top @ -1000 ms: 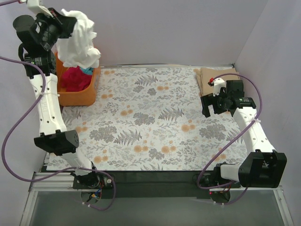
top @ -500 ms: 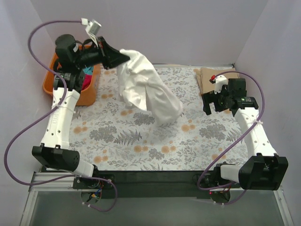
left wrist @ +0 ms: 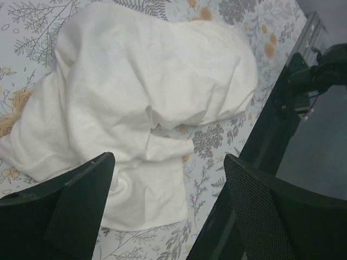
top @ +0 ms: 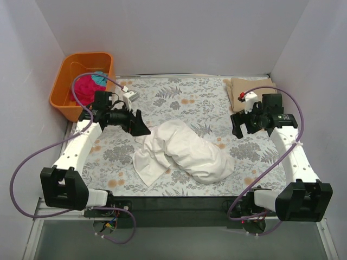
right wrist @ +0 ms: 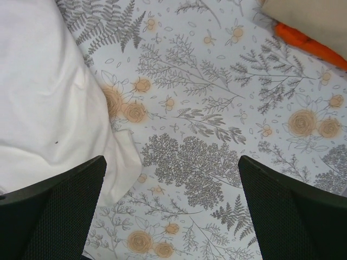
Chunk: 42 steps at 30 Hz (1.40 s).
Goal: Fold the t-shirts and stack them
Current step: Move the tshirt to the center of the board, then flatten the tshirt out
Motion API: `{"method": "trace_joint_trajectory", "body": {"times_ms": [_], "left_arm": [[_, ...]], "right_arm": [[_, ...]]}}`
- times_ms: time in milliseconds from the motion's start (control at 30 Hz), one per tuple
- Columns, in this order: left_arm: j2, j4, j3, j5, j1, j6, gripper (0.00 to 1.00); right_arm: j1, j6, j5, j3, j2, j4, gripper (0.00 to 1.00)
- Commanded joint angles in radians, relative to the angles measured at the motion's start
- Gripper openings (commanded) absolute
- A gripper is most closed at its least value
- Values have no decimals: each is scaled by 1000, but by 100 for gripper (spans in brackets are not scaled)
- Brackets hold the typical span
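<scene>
A large white t-shirt [top: 184, 153] lies crumpled in a long heap on the middle of the floral table cover, no black print showing. My left gripper [top: 142, 128] hovers well above its left end, open; in the left wrist view the white t-shirt [left wrist: 146, 86] lies below the spread left gripper [left wrist: 168, 208], free of both fingers. My right gripper [top: 238, 124] stands open to the right of the heap, and the right gripper [right wrist: 171, 211] holds nothing, with the shirt's edge [right wrist: 43, 108] at left. A folded tan t-shirt [top: 245, 86] rests at the back right.
An orange tub [top: 60, 93] at the back left holds a magenta shirt [top: 84, 88] and a teal one [top: 101, 78]. An orange strip [right wrist: 304, 41] shows beside the tan shirt [right wrist: 309, 15]. Walls close in the table on three sides.
The left arm swung the white t-shirt from above the tub down onto the table's middle. Its jaws went from shut to open and let the shirt go. The right arm barely moved.
</scene>
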Motion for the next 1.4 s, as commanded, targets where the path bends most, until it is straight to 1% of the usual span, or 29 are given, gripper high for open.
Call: {"method": "trace_joint_trajectory", "body": {"times_ms": [0,67,133,167,200,233,267,300,367,400,433,467,500,600,767,833,867,933,967,1033,1100,1133,1167,1200,1233,1300,1333,1367], "left_arm": [[-100,-138,-50,-10,-2,207,76],[-105,-186,-86,-37,-19,300,76],[-112,-246,-148,-91,-64,366,72],[-115,-255,-174,-154,-97,388,71],[-131,-258,-196,-180,-114,423,69],[-141,-255,-248,-203,-130,432,68],[-152,-248,-267,-226,-146,443,68],[-176,-217,-293,-272,-185,440,68],[-189,-171,-352,-335,-237,419,68],[-192,-127,-369,-414,-304,413,69],[-187,-99,-388,-459,-343,379,70],[-181,-74,-418,-493,-404,368,70],[-166,-36,-428,-530,-416,361,70],[-138,2,-431,-554,-433,351,71],[-131,62,-464,-567,-493,354,66],[-114,93,-492,-584,-522,357,65],[-93,108,-506,-616,-547,370,64],[-74,165,-540,-659,-564,379,63],[-66,185,-546,-677,-567,382,62],[-43,232,-563,-729,-567,393,58],[-25,265,-569,-775,-567,393,54],[-19,271,-570,-792,-567,390,44],[-13,274,-572,-803,-567,387,36],[-5,273,-570,-818,-567,380,29],[-8,272,-572,-840,-564,370,14],[-40,236,-545,-817,-515,359,0],[-54,204,-522,-721,-481,353,0],[-83,164,-494,-653,-390,347,0]], "right_arm": [[22,-43,-48,-45,-3,-74,98],[48,-54,-34,-70,3,-96,95],[71,-60,-22,-105,16,-111,89],[79,-74,-22,-114,21,-140,84],[85,-78,-20,-137,24,-154,83],[97,-84,-20,-151,26,-165,82],[105,-89,-19,-165,26,-180,81],[110,-92,-15,-171,39,-191,79],[128,-89,-12,-183,58,-211,79],[136,-80,-9,-188,90,-213,80],[157,-72,4,-188,110,-216,80],[165,-66,11,-188,127,-217,81],[185,-57,20,-190,163,-217,81],[243,-40,64,-191,213,-216,79],[320,-29,75,-185,184,-196,78],[332,-22,92,-185,205,-187,79],[337,-18,106,-179,228,-185,79],[338,-18,159,-176,294,-147,77],[338,-18,176,-170,311,-135,72],[338,-18,221,-157,365,-87,64],[337,-17,251,-147,429,-56,39],[337,-14,314,-133,450,-17,25],[337,-11,348,-119,472,2,10],[334,-12,382,-101,516,16,2],[320,-14,420,-40,535,34,1],[285,-15,434,39,578,42,1],[272,-17,457,80,587,50,1],[262,-23,465,167,593,50,1]]}}
